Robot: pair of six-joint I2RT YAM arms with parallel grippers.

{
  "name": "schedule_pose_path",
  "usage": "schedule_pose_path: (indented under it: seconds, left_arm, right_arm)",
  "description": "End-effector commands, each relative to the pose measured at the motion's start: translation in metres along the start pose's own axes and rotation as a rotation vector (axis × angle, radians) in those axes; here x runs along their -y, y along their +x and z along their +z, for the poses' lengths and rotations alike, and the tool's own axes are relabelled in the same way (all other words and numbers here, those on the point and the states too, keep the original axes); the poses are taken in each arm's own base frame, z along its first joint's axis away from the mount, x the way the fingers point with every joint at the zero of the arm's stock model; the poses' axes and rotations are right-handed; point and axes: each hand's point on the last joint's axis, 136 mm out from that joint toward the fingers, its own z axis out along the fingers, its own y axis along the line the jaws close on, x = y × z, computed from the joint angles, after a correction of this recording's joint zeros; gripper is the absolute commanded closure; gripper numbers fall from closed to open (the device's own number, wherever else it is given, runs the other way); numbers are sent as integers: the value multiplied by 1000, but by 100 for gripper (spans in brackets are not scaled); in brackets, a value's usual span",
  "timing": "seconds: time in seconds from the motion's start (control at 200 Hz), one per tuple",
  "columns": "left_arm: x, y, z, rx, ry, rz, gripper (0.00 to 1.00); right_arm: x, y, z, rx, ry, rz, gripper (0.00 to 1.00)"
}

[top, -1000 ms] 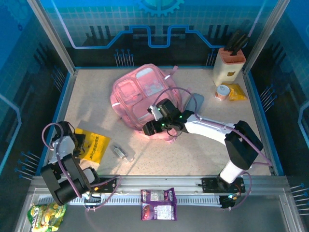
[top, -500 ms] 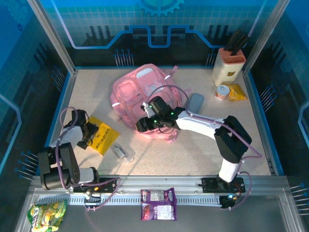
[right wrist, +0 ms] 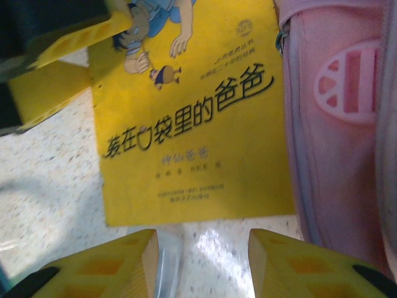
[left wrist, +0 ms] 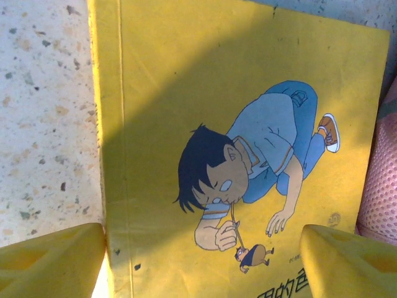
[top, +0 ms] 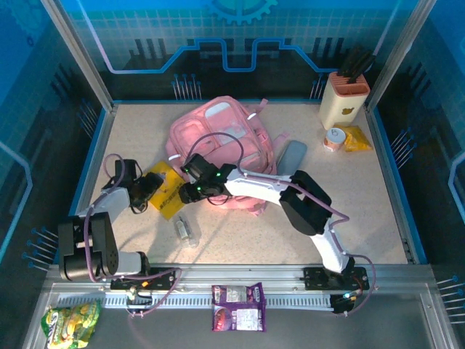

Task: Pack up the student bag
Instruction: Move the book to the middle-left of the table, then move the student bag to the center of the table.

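The table (top: 363, 218) holds the student bag (top: 218, 134) at its far middle. The bag lies flat with its pale front pockets up. I cannot tell from here whether any compartment is unzipped.

The step in hand looks like getting hold of the yellow picture book (top: 171, 198), which lies flat on the table right against the bag's near-left side. A thin book lying flat gives fingers little to bite on from above. The sound way is to work an edge: one gripper steadies or tips the book while the other slides a finger under the raised side and closes across the cover. Pushing the book toward the bag for support is doubtful, since the soft fabric will likely give.

The left gripper (top: 149, 190) sits low over the book's left end with its jaws spread wide. One finger stands off the spine edge over bare table and the other is over the cover, so it grasps nothing. The right gripper (top: 190, 187) hangs just off the book's near edge, beside the bag, with its jaws partly spread and empty.

A small clear item (top: 185, 231) lies near those fingers and is best kept out of the pinch.
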Motion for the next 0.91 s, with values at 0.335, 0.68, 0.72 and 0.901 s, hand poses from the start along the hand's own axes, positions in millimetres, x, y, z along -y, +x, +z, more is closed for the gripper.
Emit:
schedule_pose_path:
  seconds: [0.335,0.68,0.72,0.901]
  left_arm:
    - [-23,22,-15,-19,-58,-43,20]
    - [-23,27,-7,-64,-61,-27,19]
    - [-21,26,-7,-67,-53,-23,19]
    - [-17,27,-7,-67,-30,-30,19]
  right_arm:
    - [56,-9,33,-23,294,-20,48]
    - [104,-41,33,-22,344,-33,43]
    - [98,-44,29,-26,308,-32,42]
    - [51,-35,19,-69,125,-5,38]
